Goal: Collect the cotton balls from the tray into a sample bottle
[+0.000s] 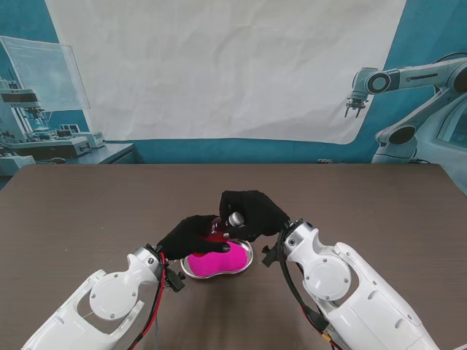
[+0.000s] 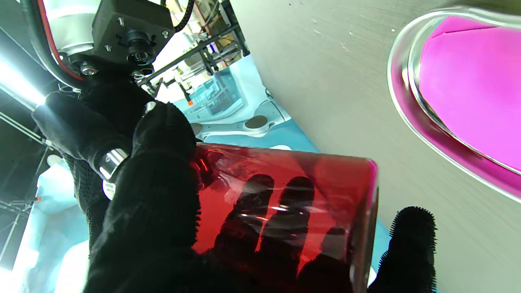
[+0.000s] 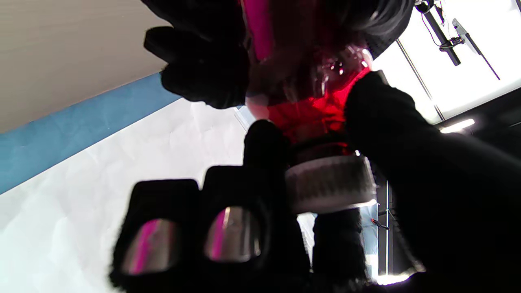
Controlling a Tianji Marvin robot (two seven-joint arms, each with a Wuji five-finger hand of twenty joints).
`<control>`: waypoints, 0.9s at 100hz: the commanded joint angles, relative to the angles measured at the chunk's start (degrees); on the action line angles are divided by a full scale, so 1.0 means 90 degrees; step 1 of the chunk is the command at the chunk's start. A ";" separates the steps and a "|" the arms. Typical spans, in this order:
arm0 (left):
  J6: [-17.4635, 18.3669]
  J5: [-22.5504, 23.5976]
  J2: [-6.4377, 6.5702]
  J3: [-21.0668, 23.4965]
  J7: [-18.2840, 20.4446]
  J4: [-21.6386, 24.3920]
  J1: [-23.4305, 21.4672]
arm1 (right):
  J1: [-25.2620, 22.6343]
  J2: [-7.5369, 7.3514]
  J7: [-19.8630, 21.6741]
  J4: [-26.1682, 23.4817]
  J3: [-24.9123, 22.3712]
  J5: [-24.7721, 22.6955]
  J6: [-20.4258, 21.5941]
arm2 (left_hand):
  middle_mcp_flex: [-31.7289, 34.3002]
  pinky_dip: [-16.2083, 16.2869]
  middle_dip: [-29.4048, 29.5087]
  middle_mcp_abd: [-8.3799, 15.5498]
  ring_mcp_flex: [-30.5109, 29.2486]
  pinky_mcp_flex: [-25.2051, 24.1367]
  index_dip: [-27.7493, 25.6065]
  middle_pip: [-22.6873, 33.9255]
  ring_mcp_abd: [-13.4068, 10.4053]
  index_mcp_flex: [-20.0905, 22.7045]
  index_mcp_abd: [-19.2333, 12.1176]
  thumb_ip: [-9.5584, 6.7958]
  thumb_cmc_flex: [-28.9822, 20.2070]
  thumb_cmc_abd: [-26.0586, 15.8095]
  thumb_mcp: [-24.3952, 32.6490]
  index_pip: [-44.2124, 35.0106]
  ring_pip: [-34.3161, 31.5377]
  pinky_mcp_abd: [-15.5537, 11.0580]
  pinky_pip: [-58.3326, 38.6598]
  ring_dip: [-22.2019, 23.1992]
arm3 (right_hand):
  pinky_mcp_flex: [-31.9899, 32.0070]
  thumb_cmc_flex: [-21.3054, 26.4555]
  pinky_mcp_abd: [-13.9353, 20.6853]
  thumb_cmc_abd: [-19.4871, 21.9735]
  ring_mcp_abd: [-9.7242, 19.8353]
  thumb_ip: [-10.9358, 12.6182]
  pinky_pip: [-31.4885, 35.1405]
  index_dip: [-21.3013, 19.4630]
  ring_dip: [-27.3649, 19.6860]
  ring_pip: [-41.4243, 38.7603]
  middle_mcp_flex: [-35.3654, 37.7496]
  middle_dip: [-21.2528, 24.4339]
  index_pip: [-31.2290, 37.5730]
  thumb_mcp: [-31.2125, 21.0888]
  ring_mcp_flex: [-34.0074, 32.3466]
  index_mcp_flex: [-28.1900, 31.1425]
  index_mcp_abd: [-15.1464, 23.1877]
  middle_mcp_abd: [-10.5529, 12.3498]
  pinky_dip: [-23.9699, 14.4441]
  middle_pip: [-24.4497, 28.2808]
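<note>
Both hands meet above the tray (image 1: 248,257): my left hand (image 1: 191,235) cradles the red sample bottle (image 2: 285,199) tilted, neck toward my right hand (image 1: 252,213), whose fingers pinch its ribbed cap (image 3: 329,184).

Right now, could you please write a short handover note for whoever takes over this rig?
Left hand: open around the red sample bottle, held tilted above the table, over the tray.
Right hand: shut on the bottle's white ribbed cap; whether the cap is going on or coming off, I cannot tell.
Tray: metal, with a pink liner, on the table in front of me, under both hands.
Done: no cotton balls show on the visible part of the tray; the bottle's contents cannot be made out.
Left: settle the cap, check the tray and set the bottle down.
</note>
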State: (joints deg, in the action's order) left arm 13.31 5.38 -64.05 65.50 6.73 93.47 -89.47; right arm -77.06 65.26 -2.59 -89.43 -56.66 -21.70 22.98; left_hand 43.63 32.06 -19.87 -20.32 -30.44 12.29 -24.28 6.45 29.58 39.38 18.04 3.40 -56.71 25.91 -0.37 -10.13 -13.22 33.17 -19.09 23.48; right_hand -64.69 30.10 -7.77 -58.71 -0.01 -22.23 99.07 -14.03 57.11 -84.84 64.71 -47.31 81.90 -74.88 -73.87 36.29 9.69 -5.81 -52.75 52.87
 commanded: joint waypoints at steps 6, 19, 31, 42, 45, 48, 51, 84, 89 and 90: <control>-0.0054 0.0056 -0.0019 0.0042 0.0082 0.0134 -0.0017 | -0.0083 -0.0010 0.0202 -0.0017 0.0014 0.0040 -0.0048 | -0.0252 0.0007 0.0215 -0.0028 0.0172 0.0107 0.0178 -0.0124 0.0176 0.0067 -0.0819 -0.0339 0.0102 -0.1553 0.0167 0.0162 0.0160 0.0244 0.0457 -0.0195 | -0.0255 0.0976 0.0787 0.0303 0.0651 0.0416 0.0753 -0.0189 0.0089 -0.0335 0.0452 -0.0074 0.0654 -0.1027 -0.0181 0.0690 0.0034 0.0673 -0.0181 0.0254; -0.0108 0.0120 -0.0031 0.0054 0.0013 0.0155 -0.0031 | -0.0096 -0.0024 0.0283 -0.0038 -0.0006 0.0111 -0.0068 | -0.0369 0.0047 0.0302 -0.0196 0.0223 0.0109 0.0238 -0.0173 0.0201 -0.0073 -0.0785 -0.0342 0.0187 -0.1531 0.0102 0.0214 0.0183 0.0304 0.0507 -0.0241 | -0.0255 0.0978 0.0790 0.0300 0.0661 0.0416 0.0749 -0.0187 0.0086 -0.0329 0.0454 -0.0088 0.0652 -0.1026 -0.0182 0.0689 0.0032 0.0664 -0.0181 0.0246; -0.0143 0.0203 -0.0040 0.0060 -0.0053 0.0164 -0.0037 | -0.0110 -0.0041 0.0353 -0.0052 -0.0028 0.0145 -0.0069 | -0.0509 0.0045 0.0384 -0.0199 0.0371 0.0061 0.0291 -0.0214 0.0142 -0.0178 -0.0766 -0.0348 0.0258 -0.1549 0.0067 0.0256 0.0261 0.0258 0.0583 -0.0307 | -0.0257 0.0973 0.0800 0.0304 0.0672 0.0415 0.0747 -0.0186 0.0091 -0.0338 0.0466 -0.0095 0.0651 -0.1023 -0.0183 0.0689 0.0027 0.0664 -0.0182 0.0239; -0.0155 0.0257 -0.0043 0.0067 -0.0091 0.0170 -0.0046 | -0.0118 -0.0046 0.0370 -0.0056 -0.0041 0.0148 -0.0073 | -0.0699 0.0055 0.0434 0.0010 0.0589 -0.0043 0.0337 -0.0245 -0.0058 -0.0289 -0.0785 -0.0350 0.0282 -0.1582 0.0053 0.0297 0.0358 0.0120 0.0642 -0.0367 | -0.0257 0.0968 0.0811 0.0309 0.0679 0.0414 0.0749 -0.0181 0.0095 -0.0345 0.0474 -0.0107 0.0648 -0.1018 -0.0182 0.0693 0.0014 0.0666 -0.0184 0.0228; -0.0157 0.0267 -0.0043 0.0070 -0.0095 0.0172 -0.0049 | -0.0120 -0.0046 0.0370 -0.0057 -0.0042 0.0150 -0.0075 | -0.0733 0.0065 0.0437 0.0085 0.0643 -0.0090 0.0345 -0.0240 -0.0135 -0.0300 -0.0785 -0.0350 0.0284 -0.1589 0.0049 0.0298 0.0379 0.0076 0.0655 -0.0376 | -0.0258 0.0973 0.0812 0.0309 0.0678 0.0416 0.0750 -0.0182 0.0096 -0.0346 0.0479 -0.0109 0.0648 -0.1020 -0.0183 0.0693 0.0015 0.0663 -0.0185 0.0228; -0.0160 0.0275 -0.0041 0.0074 -0.0093 0.0175 -0.0053 | -0.0121 -0.0045 0.0368 -0.0057 -0.0043 0.0152 -0.0078 | -0.0764 0.0081 0.0436 0.0144 0.0682 -0.0116 0.0352 -0.0235 -0.0170 -0.0310 -0.0783 -0.0349 0.0289 -0.1597 0.0043 0.0299 0.0393 0.0050 0.0657 -0.0379 | -0.0259 0.0969 0.0814 0.0311 0.0677 0.0415 0.0751 -0.0180 0.0096 -0.0348 0.0481 -0.0109 0.0646 -0.1018 -0.0183 0.0696 0.0012 0.0660 -0.0185 0.0225; -0.0163 0.0282 -0.0040 0.0079 -0.0091 0.0178 -0.0056 | -0.0121 -0.0045 0.0367 -0.0057 -0.0043 0.0151 -0.0080 | -0.0790 0.0095 0.0436 0.0194 0.0703 -0.0145 0.0356 -0.0233 -0.0173 -0.0307 -0.0785 -0.0347 0.0301 -0.1603 0.0035 0.0294 0.0402 0.0039 0.0661 -0.0379 | -0.0259 0.0969 0.0816 0.0309 0.0676 0.0415 0.0752 -0.0179 0.0097 -0.0349 0.0482 -0.0111 0.0645 -0.1017 -0.0183 0.0697 0.0009 0.0662 -0.0186 0.0224; -0.0197 0.0340 -0.0063 0.0112 -0.0213 0.0209 -0.0102 | -0.0121 -0.0042 0.0362 -0.0044 -0.0053 0.0146 -0.0129 | -0.0959 0.0184 0.0482 0.0252 0.0752 -0.0132 0.0408 -0.0268 0.0004 -0.0380 -0.0737 -0.0344 0.0337 -0.1649 0.0019 0.0312 0.0454 0.0136 0.0670 -0.0403 | -0.0261 0.0969 0.0836 0.0312 0.0684 0.0416 0.0755 -0.0173 0.0100 -0.0353 0.0490 -0.0124 0.0641 -0.1015 -0.0183 0.0704 -0.0003 0.0659 -0.0187 0.0211; -0.0210 0.0345 -0.0066 0.0119 -0.0228 0.0219 -0.0111 | -0.0117 -0.0044 0.0366 -0.0037 -0.0052 0.0138 -0.0130 | -0.0972 0.0186 0.0489 0.0245 0.0764 -0.0128 0.0415 -0.0272 0.0020 -0.0396 -0.0738 -0.0343 0.0342 -0.1650 0.0017 0.0318 0.0461 0.0154 0.0678 -0.0411 | -0.0261 0.0967 0.0839 0.0313 0.0682 0.0416 0.0756 -0.0173 0.0100 -0.0354 0.0490 -0.0126 0.0641 -0.1013 -0.0183 0.0704 -0.0003 0.0660 -0.0187 0.0209; -0.0212 0.0347 -0.0067 0.0120 -0.0231 0.0220 -0.0112 | -0.0115 -0.0045 0.0367 -0.0036 -0.0052 0.0134 -0.0130 | -0.0974 0.0186 0.0491 0.0254 0.0773 -0.0125 0.0417 -0.0272 0.0023 -0.0399 -0.0744 -0.0343 0.0346 -0.1654 0.0016 0.0319 0.0466 0.0159 0.0679 -0.0414 | -0.0261 0.0968 0.0839 0.0314 0.0681 0.0416 0.0756 -0.0173 0.0100 -0.0354 0.0490 -0.0126 0.0641 -0.1013 -0.0183 0.0704 -0.0003 0.0660 -0.0188 0.0209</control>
State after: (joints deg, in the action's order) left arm 11.85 8.61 -64.26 65.92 4.33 94.79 -90.61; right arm -77.43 64.92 -0.46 -89.84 -57.48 -20.20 21.85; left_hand 36.22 32.90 -16.29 -19.56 -25.10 11.33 -20.89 4.83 29.01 36.49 13.68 3.40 -53.91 22.89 -2.95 -7.30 -10.23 34.04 -14.77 20.52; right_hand -64.74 30.88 -7.76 -58.71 -0.01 -22.26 99.21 -13.99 57.12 -84.96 64.72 -47.79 81.89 -74.88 -73.90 36.29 9.92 -6.42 -52.77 52.31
